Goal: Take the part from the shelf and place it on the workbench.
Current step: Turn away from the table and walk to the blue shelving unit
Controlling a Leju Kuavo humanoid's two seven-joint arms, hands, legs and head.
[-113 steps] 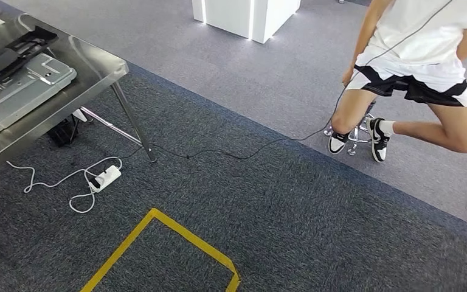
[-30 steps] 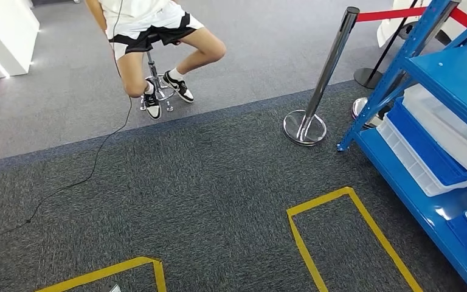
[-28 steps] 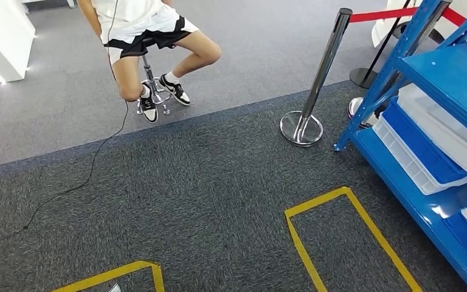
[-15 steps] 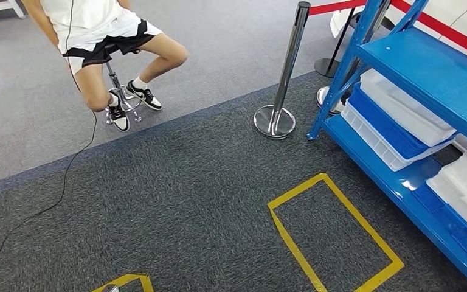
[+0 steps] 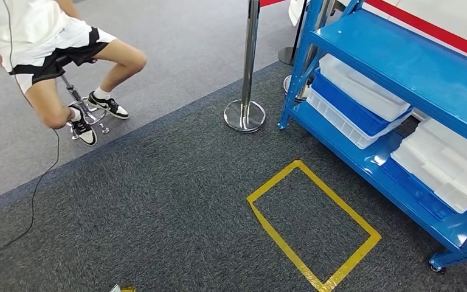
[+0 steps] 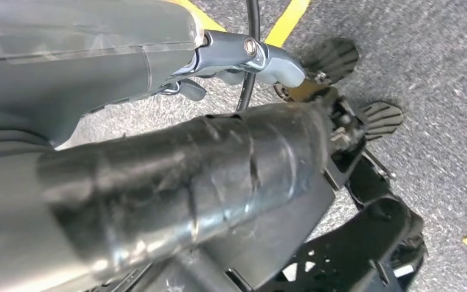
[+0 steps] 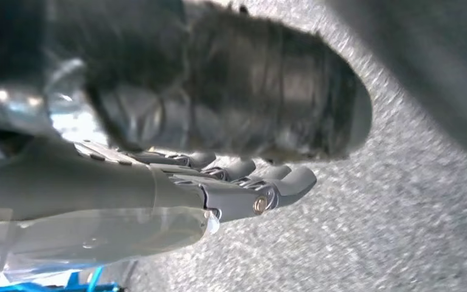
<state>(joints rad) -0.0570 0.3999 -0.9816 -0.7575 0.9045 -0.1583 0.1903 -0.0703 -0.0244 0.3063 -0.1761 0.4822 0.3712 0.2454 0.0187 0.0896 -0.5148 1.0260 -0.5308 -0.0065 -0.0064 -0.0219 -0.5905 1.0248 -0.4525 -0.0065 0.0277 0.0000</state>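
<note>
Blue steel shelf [image 5: 401, 67] stands on dark grey carpet [image 5: 176, 207], its lower tier carrying white lidded plastic bins [image 5: 450, 164] and a blue tray [image 5: 346, 106] under another white bin; which of these holds the part cannot be told. Beside the shelf's near edge lies a yellow tape rectangle [image 5: 314, 226], and beyond it a chrome stanchion [image 5: 246, 91]. Left hand [image 6: 243, 58] and right hand [image 7: 231, 182] hang over the carpet, fingers loose, grasping nothing.

No readable text, label, brand, number or sign appears anywhere. The blue shelf [image 5: 401, 67], its white bins [image 5: 365, 88] and the yellow floor tape [image 5: 313, 231] carry no lettering, as far as the head view's resolution allows.
</note>
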